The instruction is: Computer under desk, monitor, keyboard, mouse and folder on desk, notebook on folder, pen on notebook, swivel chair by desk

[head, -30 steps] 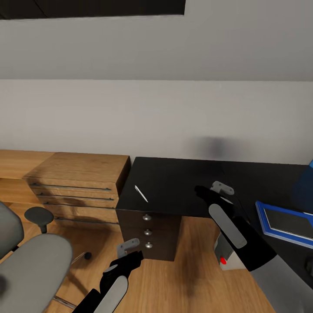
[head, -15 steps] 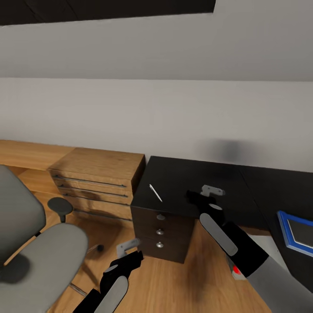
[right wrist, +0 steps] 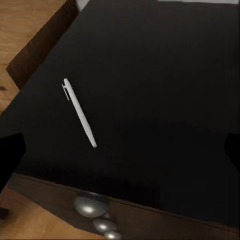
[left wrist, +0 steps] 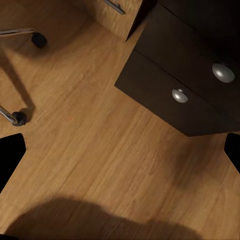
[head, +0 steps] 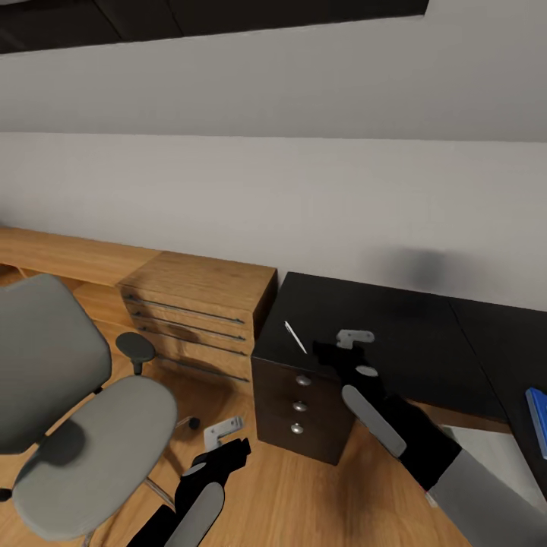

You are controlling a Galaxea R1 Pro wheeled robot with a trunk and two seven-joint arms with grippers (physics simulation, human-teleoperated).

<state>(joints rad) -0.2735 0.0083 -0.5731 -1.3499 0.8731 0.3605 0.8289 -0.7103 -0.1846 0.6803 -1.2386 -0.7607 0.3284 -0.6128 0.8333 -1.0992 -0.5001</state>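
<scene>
Now my right hand (head: 328, 351) hovers over the near edge of the black surface (head: 395, 342), at the end that stands on a dark drawer unit (head: 301, 406). In the right wrist view its two dark fingertips (right wrist: 10, 157) stand at the two sides of the picture, wide apart, and nothing is between them, so this hand is spread and holds nothing. The pen (head: 295, 336) lies flat on the surface just beside this hand, toward the corner of the surface, apart from the fingers; in the right wrist view it is a slim white stick (right wrist: 79, 112) that lies slanted on the glossy black top, and round silver knobs (right wrist: 91, 205) of the drawers show under the edge.

My left hand (head: 237, 443) hangs low above the light wood floor (head: 304, 501), in front of the drawer unit. In the left wrist view its fingertips (left wrist: 11, 157) are also far apart with only floor between them, so it is spread and empty too.

Further out, the grey swivel chair (head: 68, 425) stands on the floor at my left, well apart from the surface, and its seat is bare. Between the chair and the surface stands a low light-wood shelf unit (head: 194, 304) against the pale grey wall (head: 304, 197). At the far right, a corner of the blue folder (head: 538, 418) lies on the surface.
</scene>
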